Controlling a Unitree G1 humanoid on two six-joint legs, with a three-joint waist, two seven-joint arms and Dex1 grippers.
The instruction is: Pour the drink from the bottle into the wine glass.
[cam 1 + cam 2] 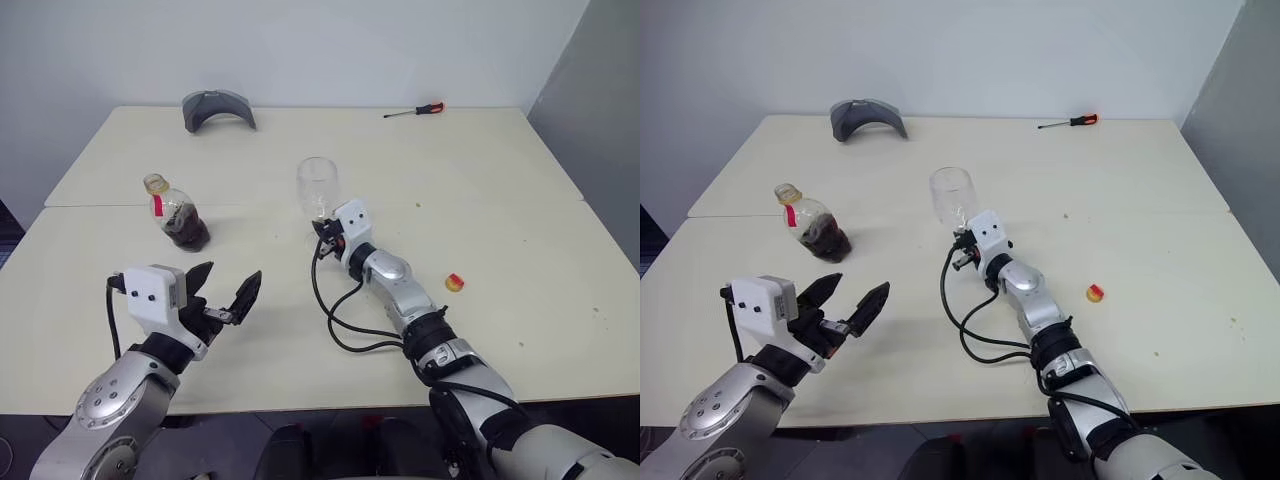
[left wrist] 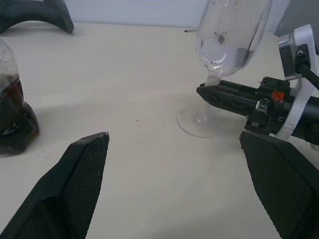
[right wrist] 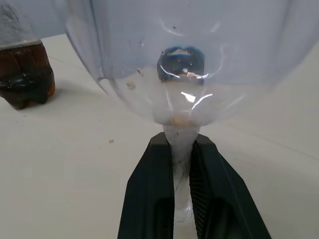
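So far we have poured nothing. Our left gripper (image 1: 228, 291) hangs with fingers wide apart, near the bottle (image 1: 178, 214), which stands uncapped with the drink (image 1: 188, 232) inside. At centre, our right gripper (image 3: 182, 172) pinches the empty glass (image 1: 318, 190) by its stem. The cap (image 1: 455, 282) lies off to the right. Grasping and pouring remain.

From head height we look forward and down over the bench (image 1: 480, 200). Both wrist cameras sit low, sharing the wine glass (image 2: 219, 55): the right very near its stem, the left farther back.
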